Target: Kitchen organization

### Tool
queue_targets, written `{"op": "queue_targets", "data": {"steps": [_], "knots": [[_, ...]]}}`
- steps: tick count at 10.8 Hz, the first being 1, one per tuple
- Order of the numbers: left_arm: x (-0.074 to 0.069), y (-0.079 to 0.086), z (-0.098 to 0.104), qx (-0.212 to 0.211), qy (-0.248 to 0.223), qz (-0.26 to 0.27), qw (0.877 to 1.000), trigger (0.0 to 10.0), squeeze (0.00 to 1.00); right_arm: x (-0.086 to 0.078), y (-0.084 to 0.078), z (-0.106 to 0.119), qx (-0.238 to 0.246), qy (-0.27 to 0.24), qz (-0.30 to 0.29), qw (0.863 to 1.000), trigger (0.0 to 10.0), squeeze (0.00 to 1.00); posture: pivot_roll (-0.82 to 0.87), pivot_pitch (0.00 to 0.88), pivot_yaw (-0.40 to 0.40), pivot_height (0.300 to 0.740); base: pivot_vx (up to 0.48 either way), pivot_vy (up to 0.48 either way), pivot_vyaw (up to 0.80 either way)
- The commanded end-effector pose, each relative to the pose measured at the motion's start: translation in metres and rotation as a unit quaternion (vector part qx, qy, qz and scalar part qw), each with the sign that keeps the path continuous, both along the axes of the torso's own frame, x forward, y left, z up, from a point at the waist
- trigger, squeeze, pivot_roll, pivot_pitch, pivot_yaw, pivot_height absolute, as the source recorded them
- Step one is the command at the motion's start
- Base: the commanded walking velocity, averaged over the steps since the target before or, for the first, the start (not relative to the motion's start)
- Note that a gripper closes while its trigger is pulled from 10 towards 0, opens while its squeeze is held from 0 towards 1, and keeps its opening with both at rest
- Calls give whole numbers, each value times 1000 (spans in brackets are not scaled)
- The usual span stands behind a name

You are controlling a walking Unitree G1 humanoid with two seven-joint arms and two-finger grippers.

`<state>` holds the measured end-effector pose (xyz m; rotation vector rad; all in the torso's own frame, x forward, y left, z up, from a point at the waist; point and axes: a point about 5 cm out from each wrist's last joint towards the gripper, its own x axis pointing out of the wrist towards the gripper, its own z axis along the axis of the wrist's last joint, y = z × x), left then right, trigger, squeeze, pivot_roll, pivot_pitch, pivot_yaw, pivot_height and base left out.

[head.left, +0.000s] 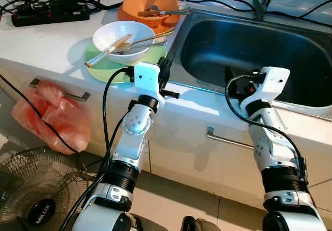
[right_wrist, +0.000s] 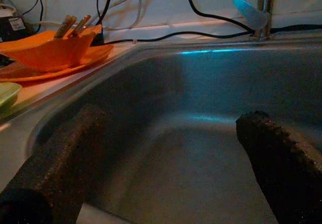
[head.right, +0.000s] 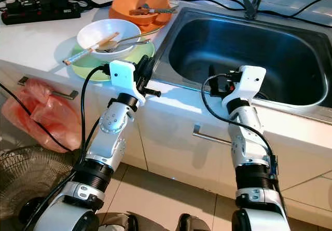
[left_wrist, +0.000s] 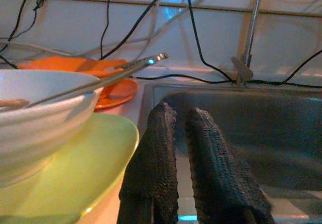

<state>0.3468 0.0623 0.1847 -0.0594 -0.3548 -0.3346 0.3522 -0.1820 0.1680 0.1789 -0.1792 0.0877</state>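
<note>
**Grippers poised at the sink, dishes not yet touched**

Left gripper [left_wrist: 181, 168] hovers at the counter's front edge, just left of the sink [head.left: 207, 85], its two black fingers pressed nearly together with a thin slit between them and nothing held. Further left of the sink, beside those fingers, sits the green plate [head.left: 98, 71], and on it rests the white bowl [head.left: 120, 38] with chopsticks [head.left: 106, 51] and a metal spoon [head.left: 150, 38] leaning over its rim. Behind the bowl, near the sink's far left corner, an orange dish [head.left: 136, 8] holds more utensils. Off the counter, well left of the sink, a pink plastic bag [head.left: 49, 114] hangs from a cabinet handle.

Right gripper [right_wrist: 166, 168] reaches over the sink's near rim, its fingers spread wide and empty, pointing into the bare steel basin toward the tap [right_wrist: 261, 12].

By my reading, the step in hand is the approach: the stacked dishes look due for the sink. Next, the left gripper would need to open, shift leftward from the sink to the bowl's rim, and grip it without tipping the loose utensils out.
</note>
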Motion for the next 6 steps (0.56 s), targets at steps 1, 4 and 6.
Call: {"op": "queue_targets", "data": {"steps": [1,4,6], "knots": [[-1,2,1,-9,-3,8,1000,10000,0,-3,-1,-2,2,0,2,1000,10000,0,8,152,-18,740,0,0,0],[-2,3,0,-11,-2,10,1000,10000,0,-5,-3,-2,1,-3,0,1000,10000,0,3,161,-17,740,0,0,0],[-3,5,-1,-7,-2,14,1000,10000,0,-5,-2,-3,1,-2,2,1000,10000,0,9,166,-18,740,0,0,0]]}}
